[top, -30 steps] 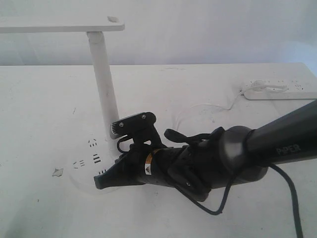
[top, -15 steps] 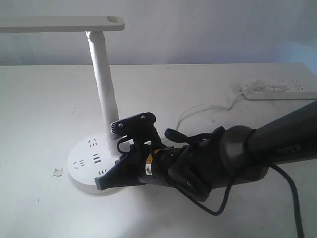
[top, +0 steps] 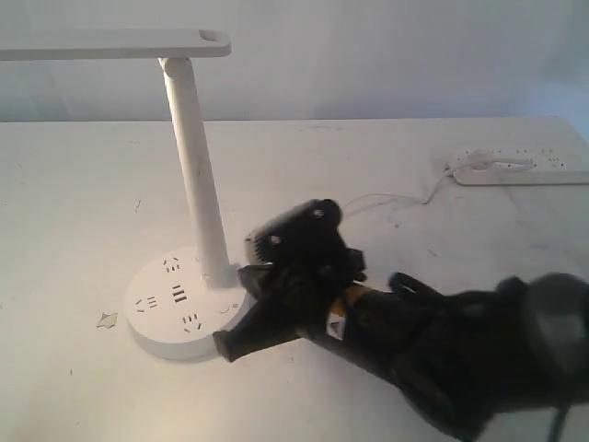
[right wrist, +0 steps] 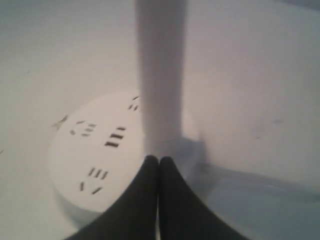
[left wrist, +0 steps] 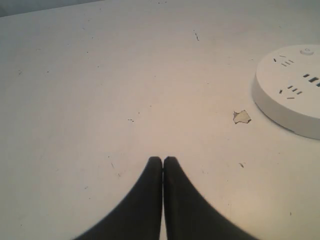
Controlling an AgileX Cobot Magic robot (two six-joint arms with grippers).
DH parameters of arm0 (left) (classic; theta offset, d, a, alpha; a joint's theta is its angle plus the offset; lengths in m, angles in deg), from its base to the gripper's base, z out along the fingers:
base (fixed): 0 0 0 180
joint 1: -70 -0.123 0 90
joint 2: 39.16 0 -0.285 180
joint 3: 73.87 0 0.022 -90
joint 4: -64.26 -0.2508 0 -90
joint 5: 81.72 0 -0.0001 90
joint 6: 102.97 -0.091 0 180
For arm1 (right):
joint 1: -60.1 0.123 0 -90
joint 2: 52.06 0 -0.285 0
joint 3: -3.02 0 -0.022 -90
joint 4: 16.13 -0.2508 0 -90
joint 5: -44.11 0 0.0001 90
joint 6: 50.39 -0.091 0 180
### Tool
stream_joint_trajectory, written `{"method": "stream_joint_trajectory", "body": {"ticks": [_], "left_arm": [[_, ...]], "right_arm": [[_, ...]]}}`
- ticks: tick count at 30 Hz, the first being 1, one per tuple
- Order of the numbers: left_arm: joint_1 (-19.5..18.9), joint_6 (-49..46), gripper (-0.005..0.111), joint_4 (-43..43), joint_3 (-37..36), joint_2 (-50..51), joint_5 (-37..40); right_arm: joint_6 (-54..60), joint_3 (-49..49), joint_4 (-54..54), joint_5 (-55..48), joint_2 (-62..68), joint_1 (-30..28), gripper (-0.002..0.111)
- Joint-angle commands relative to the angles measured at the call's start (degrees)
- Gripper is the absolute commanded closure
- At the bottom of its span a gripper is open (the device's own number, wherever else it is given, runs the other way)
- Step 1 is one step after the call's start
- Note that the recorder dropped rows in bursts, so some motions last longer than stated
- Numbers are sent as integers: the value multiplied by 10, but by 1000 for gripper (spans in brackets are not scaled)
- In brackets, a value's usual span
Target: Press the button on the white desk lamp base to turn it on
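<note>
The white desk lamp [top: 196,157] stands at the left, its bar head [top: 110,43] reaching left. On its round white desk lamp base [top: 175,299] the small button [top: 225,310] shows faintly, right of the pole's foot. My right gripper [top: 224,348] is shut on nothing, its tip at the base's front right rim just below the button. The right wrist view has the shut gripper [right wrist: 158,159] over the base [right wrist: 95,150] near the pole [right wrist: 160,75], and the button is hidden there. My left gripper [left wrist: 163,159] is shut over bare table, left of the base [left wrist: 292,97] and button [left wrist: 306,51].
A long white power strip [top: 525,166] lies at the back right, with a thin white cord [top: 386,198] running from it toward the lamp. A small scrap [top: 108,319] lies left of the base, also seen from the left wrist as the scrap [left wrist: 241,116].
The right gripper has risen and shifted slightly right, and its fingertip is over the base's front right rim. The washed-out brightness of one second ago has dimmed.
</note>
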Motion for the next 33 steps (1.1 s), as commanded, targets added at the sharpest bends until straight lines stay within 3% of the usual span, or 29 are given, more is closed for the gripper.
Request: {"method": "stream_joint_trajectory", "body": {"ticks": [1,4,8,10,14,26,33], "left_arm": [[2,0,107,2,-1,-3,0],[2,0,107,2,-1,-3,0],[2,0,107,2,-1,-3,0],[2,0,107,2,-1,-3,0],[2,0,107,2,-1,-3,0],[2,0,107,2,-1,-3,0],[3,0,107,-2,-1,-3,0]], "right_arm": [[109,151,-189,205,-94,0,108],[105,250,-219,325,-157,0,108],[102,353,-225,325,-270,0,108],[123,353,-289,325,-361,0,108],[283,353,-357,173,-548,0,108],[445,353,-358,-121,-971,0,108],[511,353,-350,-169,-994,0,108]]}}
